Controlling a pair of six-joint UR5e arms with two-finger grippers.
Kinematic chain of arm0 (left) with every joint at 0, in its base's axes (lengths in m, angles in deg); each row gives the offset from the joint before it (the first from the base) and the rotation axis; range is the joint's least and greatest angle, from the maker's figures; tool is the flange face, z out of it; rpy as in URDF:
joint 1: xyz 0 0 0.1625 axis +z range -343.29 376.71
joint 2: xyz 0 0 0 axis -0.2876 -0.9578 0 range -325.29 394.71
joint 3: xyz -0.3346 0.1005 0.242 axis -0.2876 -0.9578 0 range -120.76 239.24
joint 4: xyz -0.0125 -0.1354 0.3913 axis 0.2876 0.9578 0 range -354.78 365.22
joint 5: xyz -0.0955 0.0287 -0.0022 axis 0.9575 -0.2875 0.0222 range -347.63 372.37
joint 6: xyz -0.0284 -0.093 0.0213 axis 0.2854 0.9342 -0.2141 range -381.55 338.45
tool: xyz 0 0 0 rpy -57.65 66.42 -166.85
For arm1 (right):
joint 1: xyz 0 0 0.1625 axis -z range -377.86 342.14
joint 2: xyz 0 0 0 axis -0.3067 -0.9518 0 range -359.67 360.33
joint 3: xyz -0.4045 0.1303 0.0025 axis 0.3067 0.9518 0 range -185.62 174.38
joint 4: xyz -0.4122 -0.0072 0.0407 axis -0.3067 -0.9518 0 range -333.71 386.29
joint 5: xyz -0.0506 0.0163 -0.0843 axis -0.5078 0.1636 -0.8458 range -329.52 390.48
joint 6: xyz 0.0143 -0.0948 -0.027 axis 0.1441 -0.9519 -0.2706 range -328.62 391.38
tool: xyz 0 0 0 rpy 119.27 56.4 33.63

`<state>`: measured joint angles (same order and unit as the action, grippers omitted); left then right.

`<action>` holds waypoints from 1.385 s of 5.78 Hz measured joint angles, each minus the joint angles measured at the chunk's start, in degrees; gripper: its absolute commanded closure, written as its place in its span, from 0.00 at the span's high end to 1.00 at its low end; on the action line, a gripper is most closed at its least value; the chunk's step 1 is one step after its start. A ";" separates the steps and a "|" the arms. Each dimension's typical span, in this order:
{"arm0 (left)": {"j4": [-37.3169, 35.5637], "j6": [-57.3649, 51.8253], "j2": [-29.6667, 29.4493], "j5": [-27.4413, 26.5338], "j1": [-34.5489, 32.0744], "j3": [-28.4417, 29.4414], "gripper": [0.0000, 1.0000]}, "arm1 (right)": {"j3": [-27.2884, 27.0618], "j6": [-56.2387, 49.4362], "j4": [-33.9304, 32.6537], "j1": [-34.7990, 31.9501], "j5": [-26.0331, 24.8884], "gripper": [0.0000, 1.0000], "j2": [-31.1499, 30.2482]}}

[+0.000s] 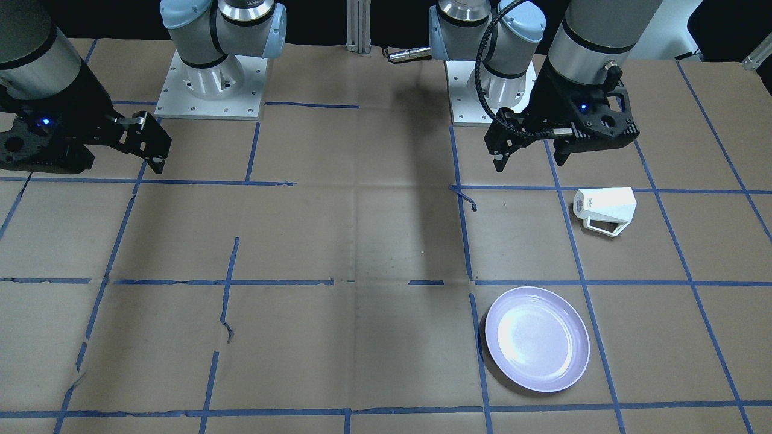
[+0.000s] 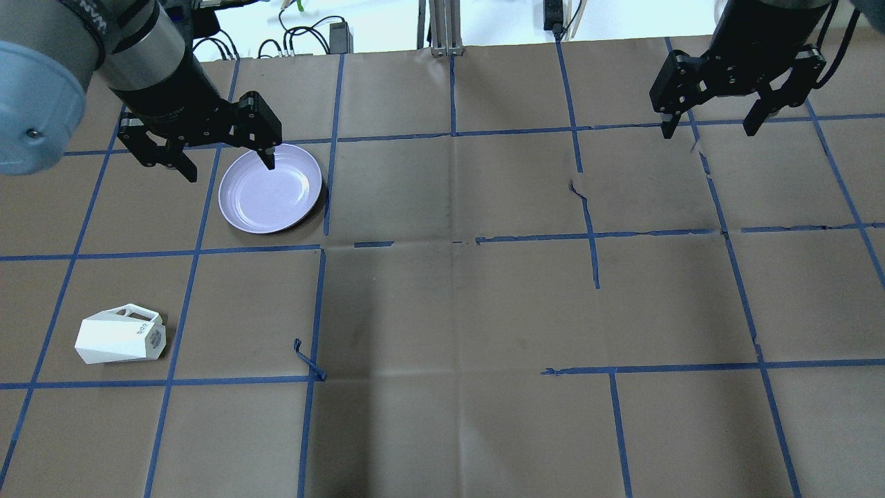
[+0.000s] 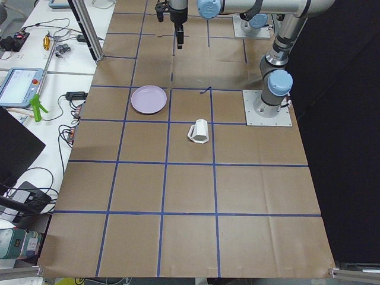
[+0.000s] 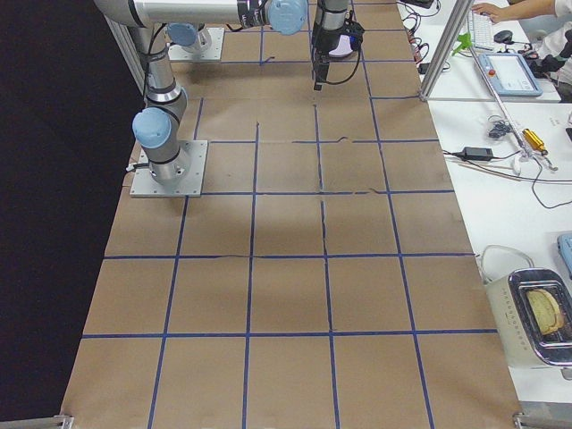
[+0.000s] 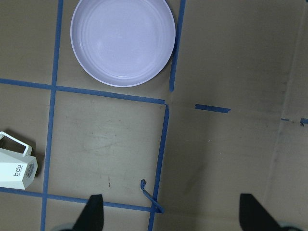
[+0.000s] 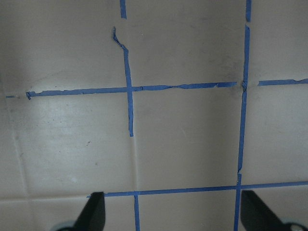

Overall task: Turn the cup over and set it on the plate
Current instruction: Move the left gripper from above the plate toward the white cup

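Black two-finger jaws of the left gripper (image 1: 529,160) stand wide apart and hold nothing. In the front-facing view it hangs in the upper right of the frame, clear of the table. The left wrist camera shows both fingertips at the bottom edge, with bare paper between them.

The cup (image 1: 606,208), small, white and faceted, lies on its side just below that gripper in the same view, at middle right. Its angular handle points toward the bottom of the frame and its tiny dark mark faces left. Nothing touches it.

The plate (image 1: 537,337), round, glossy and pale lavender, sits lower in the frame at lower right, well apart from the cup. It is empty.

The right gripper (image 2: 709,129) hangs in the upper right of the overhead view, far from both objects. Its jaws are also spread and empty.

The table (image 2: 449,311) is covered in brown paper, marked into squares by blue tape (image 2: 484,132).

The step in hand looks like the approach to the cup, since no grasp has been made. The next move probably calls for the left gripper to come down over the cup. It would need to close across the tapered body, turn the cup upright, then carry it to the plate. The slanted facets may slip between the fingers.

Counted: one cup, one plate, two grippers.
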<state>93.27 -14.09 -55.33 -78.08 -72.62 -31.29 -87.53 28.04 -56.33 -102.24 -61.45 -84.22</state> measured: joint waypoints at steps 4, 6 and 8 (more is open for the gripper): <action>-0.42 -10.45 1.12 -0.11 6.44 -1.66 0.98 | 0.00 0.00 0.00 0.00 0.00 1.00 0.00; 1.47 -25.78 1.73 0.22 16.71 -2.01 0.98 | 0.00 0.00 0.00 0.00 0.00 1.00 0.00; 2.86 -45.02 0.73 2.62 30.84 -3.66 0.98 | 0.00 0.00 0.00 0.00 0.00 1.00 0.00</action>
<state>96.13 -59.11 -54.60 -75.46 -41.78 -34.95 -87.53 28.04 -56.33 -102.24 -61.45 -84.22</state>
